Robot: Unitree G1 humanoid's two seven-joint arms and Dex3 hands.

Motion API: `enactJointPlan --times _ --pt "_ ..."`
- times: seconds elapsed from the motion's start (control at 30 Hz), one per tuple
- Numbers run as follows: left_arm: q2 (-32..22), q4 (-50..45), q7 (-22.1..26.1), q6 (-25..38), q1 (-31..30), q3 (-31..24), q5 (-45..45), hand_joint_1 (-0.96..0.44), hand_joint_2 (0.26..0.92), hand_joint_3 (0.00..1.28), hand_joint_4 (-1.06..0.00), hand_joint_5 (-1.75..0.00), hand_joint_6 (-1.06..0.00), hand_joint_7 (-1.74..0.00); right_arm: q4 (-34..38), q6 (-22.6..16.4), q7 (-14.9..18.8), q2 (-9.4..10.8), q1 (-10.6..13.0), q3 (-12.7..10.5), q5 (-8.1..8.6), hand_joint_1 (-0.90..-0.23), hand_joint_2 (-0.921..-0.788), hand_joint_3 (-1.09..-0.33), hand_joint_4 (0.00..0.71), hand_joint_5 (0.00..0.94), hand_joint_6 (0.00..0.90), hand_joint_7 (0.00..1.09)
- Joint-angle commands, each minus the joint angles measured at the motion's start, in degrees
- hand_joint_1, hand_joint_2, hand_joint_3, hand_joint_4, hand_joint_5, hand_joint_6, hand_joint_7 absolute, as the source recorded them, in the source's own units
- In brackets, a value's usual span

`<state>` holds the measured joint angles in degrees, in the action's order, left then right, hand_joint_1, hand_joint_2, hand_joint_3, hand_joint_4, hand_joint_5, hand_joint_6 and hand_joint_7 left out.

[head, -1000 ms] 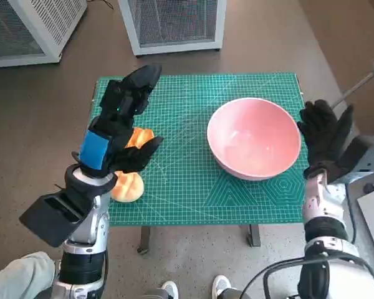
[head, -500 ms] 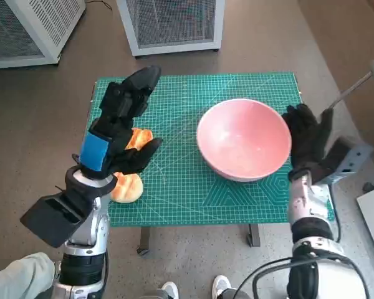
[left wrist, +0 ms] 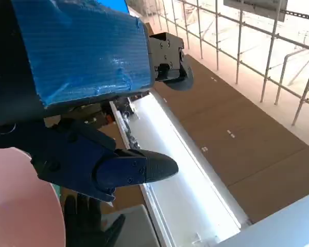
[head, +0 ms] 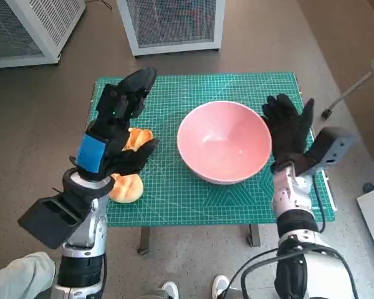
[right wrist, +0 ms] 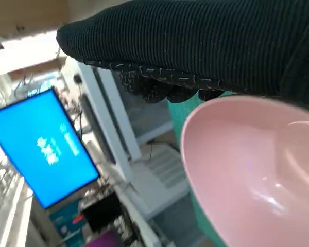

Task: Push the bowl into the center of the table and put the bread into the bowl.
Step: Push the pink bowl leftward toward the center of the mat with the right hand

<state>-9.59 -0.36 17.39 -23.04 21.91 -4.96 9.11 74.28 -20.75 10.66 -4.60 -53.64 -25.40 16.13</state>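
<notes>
pushed leftward, bowl point(head: 224, 142) nears mat centre; right robot hand point(head: 289, 132) flat against rim, left robot hand point(head: 117, 128) spread, empty.

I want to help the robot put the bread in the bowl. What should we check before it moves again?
1. Round pink bowl near the middle of the green cutting mat: ok.
2. Bowl has nothing in it: ok.
3. Black-gloved right hand beside the bowl's rim, fingers spread: ok; whether it touches the rim: cannot tell.
4. Golden bread rolls on the mat under the blue-taped left hand: ok.
5. Left hand holding bread: not ok, it hovers open.
6. Bare mat between bread and bowl: ok.
</notes>
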Motion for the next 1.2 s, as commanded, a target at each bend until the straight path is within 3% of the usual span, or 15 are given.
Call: enactJointPlan --times 0.03,0.3,0.53,0.77,0.97,1.1,1.2 --pt "-0.9 -1.4 -0.3 -0.2 -1.1 -0.9 0.4 -0.48 0.921 0.41 -0.22 -0.01 0.00 -0.60 1.0 1.5 0.1 1.6 -0.2 -0.3 0.15 -0.305 -0.920 -0.607 0.355 0.004 0.211 0.36" --pt "-1.6 -1.7 -0.5 -0.4 -2.1 -1.7 0.4 -0.50 0.921 0.40 -0.21 0.00 -0.03 -0.54 1.3 2.6 -0.6 2.7 -1.2 0.5 -1.00 -0.297 -0.920 -0.613 0.361 0.005 0.212 0.37" --pt "-1.6 -2.0 -0.9 -0.3 -2.4 -2.0 0.3 -0.50 0.921 0.40 -0.23 -0.01 -0.06 -0.51 1.4 3.7 -0.4 3.5 -1.8 0.3 -0.87 -0.312 -0.921 -0.608 0.387 0.015 0.216 0.37" --pt "-1.4 -1.8 -1.0 -0.5 -2.5 -1.9 0.3 -0.49 0.921 0.40 -0.25 -0.01 -0.09 -0.46 1.2 4.1 -0.8 2.8 -2.4 1.4 -1.90 -0.318 -0.915 -0.587 0.405 0.018 0.215 0.37" --pt "-1.5 -1.7 -1.0 -0.8 -2.5 -2.1 0.6 -0.49 0.921 0.39 -0.26 -0.01 -0.10 -0.44 0.0 0.9 0.6 1.6 -2.9 2.4 -2.41 -0.320 -0.913 -0.581 0.391 0.006 0.214 0.36" --pt "-1.8 -0.9 -0.7 -1.3 -2.3 -2.6 0.8 -0.49 0.921 0.39 -0.26 -0.01 -0.11 -0.43 -1.8 -3.4 3.2 1.7 -3.2 2.7 -2.21 -0.329 -0.910 -0.582 0.385 0.002 0.213 0.37" --pt "-2.0 -0.1 -0.6 -1.5 -1.9 -2.8 0.9 -0.50 0.921 0.39 -0.26 -0.01 -0.11 -0.43 -4.0 -7.6 5.9 1.8 -3.0 3.4 -2.24 -0.340 -0.892 -0.609 0.381 0.001 0.180 0.44"
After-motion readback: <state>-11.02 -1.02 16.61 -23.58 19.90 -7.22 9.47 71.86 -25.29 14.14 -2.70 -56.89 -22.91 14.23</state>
